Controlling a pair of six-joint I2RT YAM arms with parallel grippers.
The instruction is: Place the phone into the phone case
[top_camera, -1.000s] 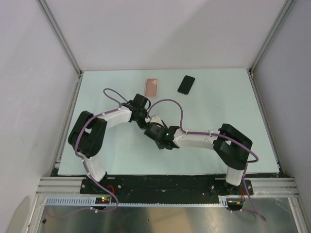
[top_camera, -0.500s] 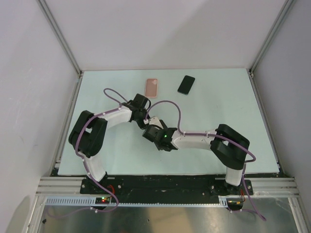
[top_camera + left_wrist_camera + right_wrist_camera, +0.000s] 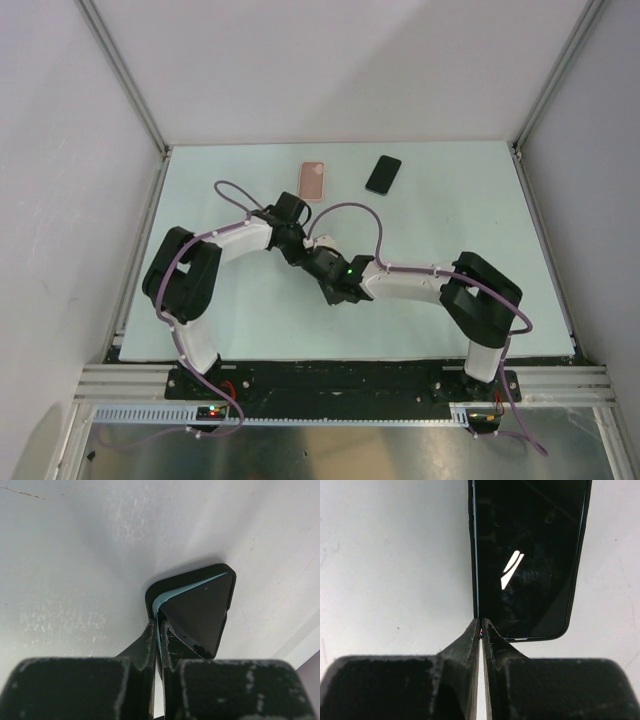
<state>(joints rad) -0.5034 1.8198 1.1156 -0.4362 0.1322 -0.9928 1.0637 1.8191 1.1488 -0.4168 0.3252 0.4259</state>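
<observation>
Item: phone (image 3: 527, 555), black, with its glossy screen facing my right wrist camera. It showed against the pale counter (image 3: 450, 220), close before my claw tips, where both my arms met near mid-counter. Item: phone case (image 3: 200, 573), black, round-cornered, with a teal strip inside its rim and a dark screen tilted within. How far the phone sat in it I could not tell. My left claw (image 3: 160, 626) was closed to a sliver, and the teal strip ran into the gap. My right claw (image 3: 480, 623) was likewise closed, its tips at the phone's lower left edge. Whether either claw pinched anything I could not tell. Also on the far counter: a pink case (image 3: 313, 181), lying flat, and a black handset (image 3: 383, 174) near it on the right, not touching.
</observation>
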